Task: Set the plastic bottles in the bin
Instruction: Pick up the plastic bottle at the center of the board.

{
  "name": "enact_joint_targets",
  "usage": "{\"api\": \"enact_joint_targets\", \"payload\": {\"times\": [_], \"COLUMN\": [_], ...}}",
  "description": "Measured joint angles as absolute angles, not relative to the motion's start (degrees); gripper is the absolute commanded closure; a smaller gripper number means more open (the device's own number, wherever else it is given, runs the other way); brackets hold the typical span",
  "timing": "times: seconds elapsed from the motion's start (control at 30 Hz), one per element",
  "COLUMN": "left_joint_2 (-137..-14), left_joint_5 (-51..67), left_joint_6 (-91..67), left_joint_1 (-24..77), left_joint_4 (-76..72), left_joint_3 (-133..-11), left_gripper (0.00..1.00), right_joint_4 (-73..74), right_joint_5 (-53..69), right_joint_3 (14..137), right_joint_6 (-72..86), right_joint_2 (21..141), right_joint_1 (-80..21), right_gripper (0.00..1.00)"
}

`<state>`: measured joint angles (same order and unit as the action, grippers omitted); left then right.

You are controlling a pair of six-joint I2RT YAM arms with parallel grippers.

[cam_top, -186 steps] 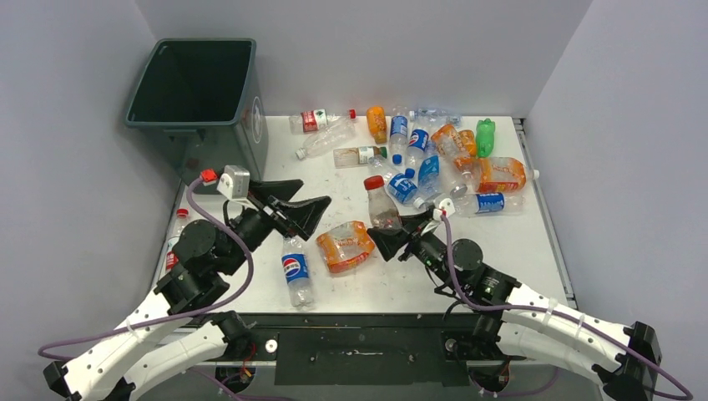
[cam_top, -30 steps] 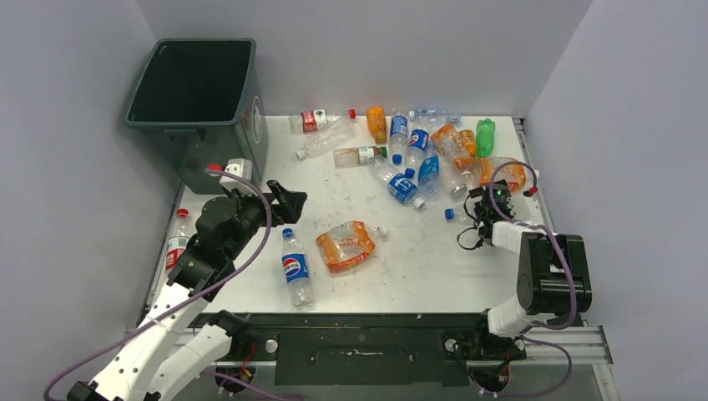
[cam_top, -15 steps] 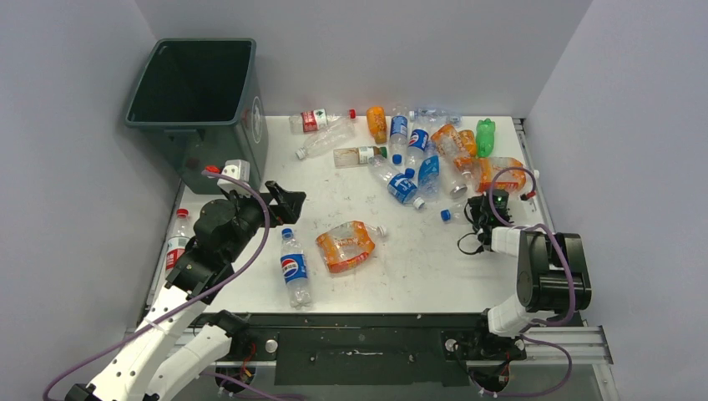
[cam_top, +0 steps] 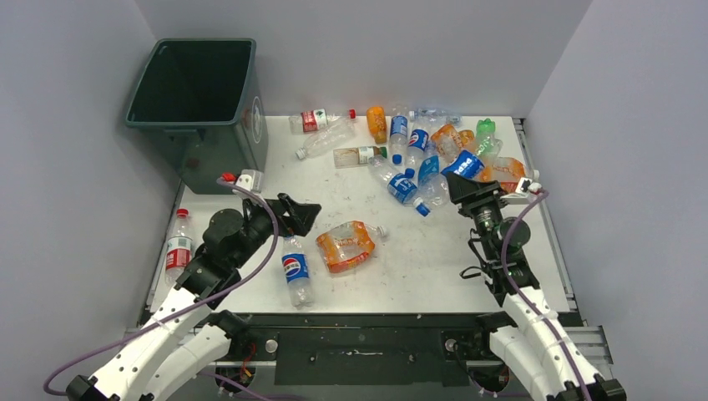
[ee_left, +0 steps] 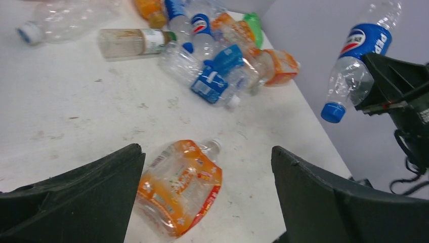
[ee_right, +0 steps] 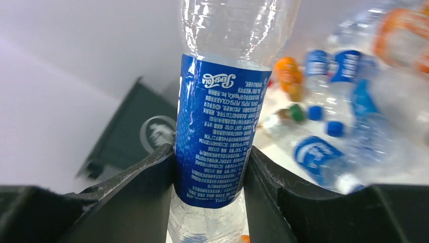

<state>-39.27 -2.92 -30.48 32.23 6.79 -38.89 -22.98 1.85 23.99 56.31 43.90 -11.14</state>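
Observation:
My right gripper [cam_top: 459,182] is shut on a clear Pepsi bottle [cam_top: 464,164] with a blue label and blue cap. It holds the bottle tilted in the air over the right of the table, cap down. In the right wrist view the fingers [ee_right: 152,172] clamp the label [ee_right: 222,121]. My left gripper [cam_top: 302,213] is open and empty, well above a crushed orange bottle [cam_top: 345,245], which lies between its fingers [ee_left: 91,192] in the left wrist view [ee_left: 179,187]. The dark bin [cam_top: 200,92] stands at the far left.
Several bottles lie heaped at the back right [cam_top: 417,150]. A Pepsi bottle [cam_top: 294,269] lies near the front, beside my left gripper. A red-labelled bottle [cam_top: 177,248] lies at the table's left edge. Grey walls close in the table.
My right gripper has risen from the table at the right with the Pepsi bottle and swung left. My left gripper has moved a little right, toward the orange bottle.

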Motion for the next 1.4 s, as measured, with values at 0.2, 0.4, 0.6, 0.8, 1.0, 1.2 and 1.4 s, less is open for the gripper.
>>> {"api": "enact_joint_targets", "payload": {"times": [0.2,0.4,0.6,0.8,1.0,1.2,1.4], "left_joint_2": [-40.8,-45.5,-48.3,-49.6,-52.7,-56.1,-56.0], "left_joint_5": [11.3,16.6,18.5,21.2,24.0,25.7,26.1], "left_joint_6": [-36.9,-35.8,-33.5,-33.7,-34.8,-35.7,-34.2], "left_joint_1": [34.5,45.5,50.7,51.2,52.1,53.1,53.5], "left_joint_4": [-8.1,-14.7,-17.5,-18.3,-19.6,-19.8,-19.4], "left_joint_3": [-32.2,-32.0,-33.8,-33.8,-34.1,-37.1,-37.7], "left_gripper": [0.04,0.04,0.04,0.02,0.22,0.67,1.0], "right_joint_4": [-35.3,-46.3,-53.6,-59.2,-62.3,-62.9,-59.4], "right_joint_5": [13.3,17.0,17.5,17.4,16.8,16.3,15.2], "right_joint_3": [18.9,17.1,19.0,19.4,19.6,20.0,20.8], "right_joint_6": [56.1,55.4,52.6,51.7,51.0,49.1,47.6], "right_joint_2": [37.9,43.2,50.0,50.9,51.4,51.8,50.2], "right_joint_1": [-16.3,-29.8,-40.1,-41.8,-44.1,-45.9,-46.2], "right_gripper": [0.62,0.62,0.63,0.64,0.65,0.64,0.1]}}
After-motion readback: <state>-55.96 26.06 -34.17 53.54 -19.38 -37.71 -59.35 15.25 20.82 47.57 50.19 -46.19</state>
